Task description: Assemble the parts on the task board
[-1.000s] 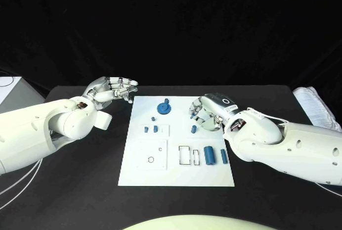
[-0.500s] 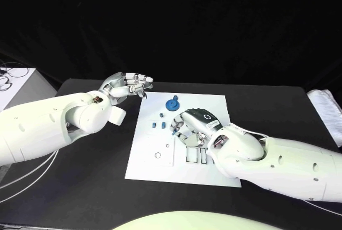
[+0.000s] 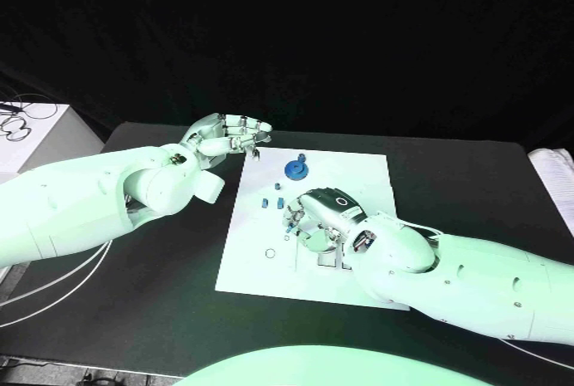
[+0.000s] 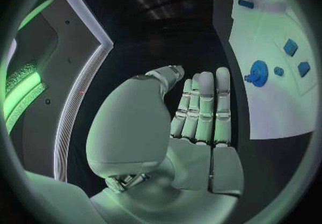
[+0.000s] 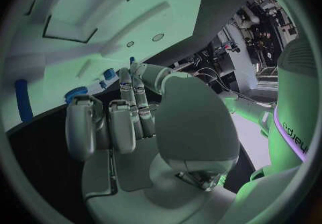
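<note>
With the right hand (image 3: 321,220) hovering curled and holding a small blue part in its fingertips over the middle of the white task board (image 3: 365,172), it should set that part squarely on its marked spot, while the loosely curled, empty left hand (image 3: 227,137) waits beside the board's far corner.

Only one piece of lettering can be made out, in the right wrist view: dark letters running vertically on a white curved housing (image 5: 300,122) at the right edge of the frame, beside a purple stripe. They are bent by the lens and cut off, so the word cannot be read with certainty. No readable text, number or sign appears on the task board (image 3: 359,174), on its blue parts or on the arms in the head view or left wrist view.
</note>
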Motion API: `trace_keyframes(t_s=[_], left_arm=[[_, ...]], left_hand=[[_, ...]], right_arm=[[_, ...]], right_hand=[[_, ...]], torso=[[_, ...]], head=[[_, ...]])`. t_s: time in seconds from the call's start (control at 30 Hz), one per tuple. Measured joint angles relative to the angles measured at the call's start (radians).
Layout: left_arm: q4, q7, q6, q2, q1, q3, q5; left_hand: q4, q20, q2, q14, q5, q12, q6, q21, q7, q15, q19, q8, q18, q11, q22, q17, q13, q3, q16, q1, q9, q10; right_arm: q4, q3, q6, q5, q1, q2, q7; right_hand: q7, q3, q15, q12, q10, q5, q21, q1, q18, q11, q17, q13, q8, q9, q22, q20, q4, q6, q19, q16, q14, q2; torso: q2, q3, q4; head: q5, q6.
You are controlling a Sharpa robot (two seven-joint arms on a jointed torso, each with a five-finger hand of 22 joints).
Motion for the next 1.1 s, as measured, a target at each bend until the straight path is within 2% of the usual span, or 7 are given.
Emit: trace_keyframes(t_s=[0.5,1.1], left_arm=[[0.001,-0.005,0.001,0.003,0.000,0.000,0.002],[0.000,-0.010,0.001,0.002,0.000,0.000,0.002]], left_hand=[[0.000,0.000,0.000,0.000,0.000,0.000,0.000,0.000,0.000,0.000,0.000,0.000,0.000,0.000,0.000,0.000,0.000,0.000,0.000,0.000,0.000,0.000],[0.000,0.000,0.000,0.000,0.000,0.000,0.000,-0.007,0.000,0.000,0.000,0.000,0.000,0.000,-0.001,-0.001,-0.001,0.000,-0.004,0.000,0.000,0.000]], right_arm=[[-0.013,-0.006,0.040,-0.009,-0.003,0.014,-0.006],[-0.025,-0.008,0.054,-0.035,-0.007,0.025,-0.029]], right_hand=[[0.000,0.000,0.000,0.000,0.000,0.005,0.000,-0.003,0.000,0.000,0.000,0.000,-0.001,0.001,0.000,0.000,0.000,0.000,0.000,-0.004,0.000,-0.003],[0.000,0.000,0.000,-0.004,0.000,0.005,0.000,-0.007,0.000,0.000,0.000,-0.002,-0.002,0.000,0.000,0.000,0.000,0.000,0.000,-0.004,0.000,-0.003]], torso=[[-0.001,0.0007,-0.0006],[0.000,0.0012,-0.0007]], head=[[0.008,-0.010],[0.009,-0.009]])
